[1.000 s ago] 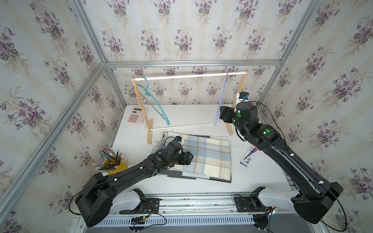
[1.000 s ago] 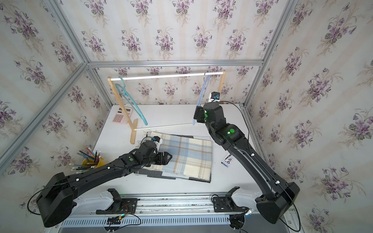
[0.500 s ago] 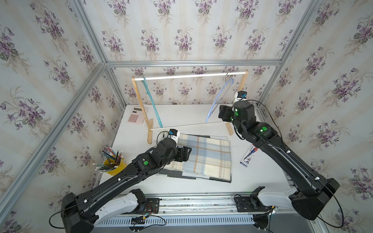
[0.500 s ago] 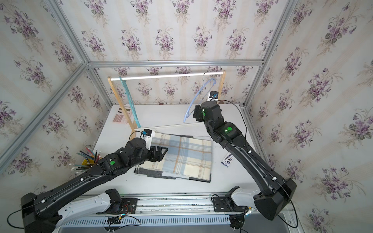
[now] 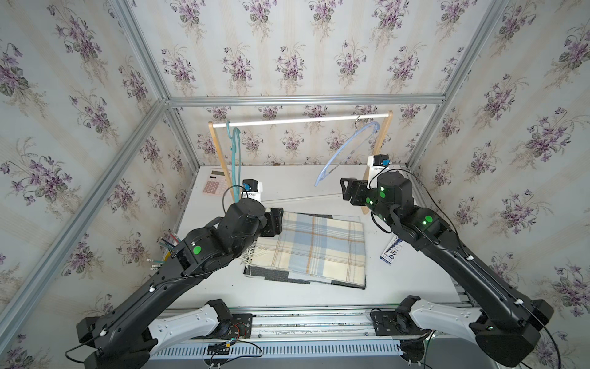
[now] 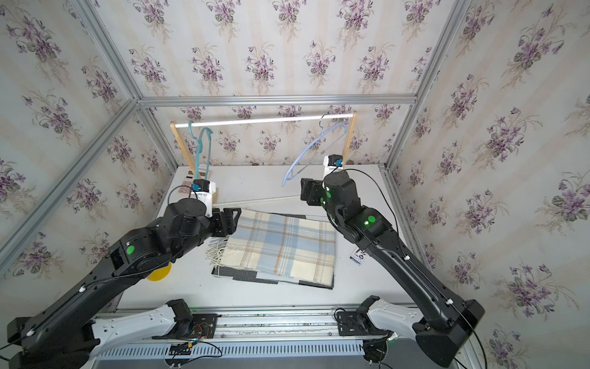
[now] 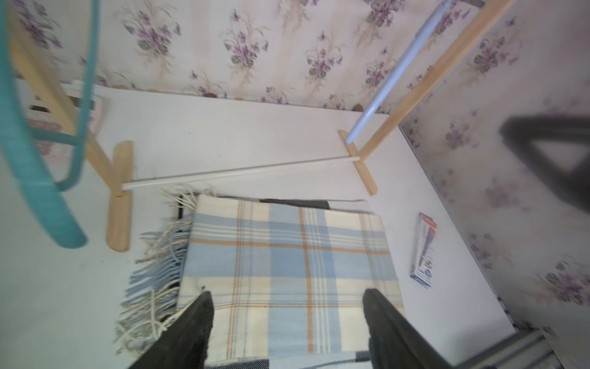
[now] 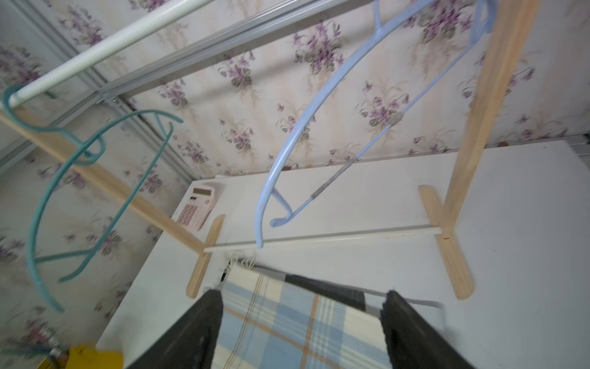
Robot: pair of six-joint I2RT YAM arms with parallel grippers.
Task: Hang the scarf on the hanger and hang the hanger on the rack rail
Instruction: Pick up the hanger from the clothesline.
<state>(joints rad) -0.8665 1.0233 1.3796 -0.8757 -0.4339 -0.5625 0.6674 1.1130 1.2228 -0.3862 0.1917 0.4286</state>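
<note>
- Currently: plaid scarf (image 5: 314, 246) folded flat on counter (image 5: 297, 183), fringe toward left arm.
- Left jaws spread apart, empty, positioned over scarf's fringed end.
- Right jaws likewise parted, grasping nothing, held near pale blue hanger (image 5: 343, 150), not touching.
- Hanger hooked on white rail (image 5: 300, 120), hanging tilted, beside rack's right post.

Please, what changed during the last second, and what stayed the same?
The left claw rose from low over the left part of the scarf, open, holding nothing. The teal hanger swung back to hang straight; the blue hanger swung out toward the middle. The scarf stays flat; the right claw stays open near the blue hanger.
</note>
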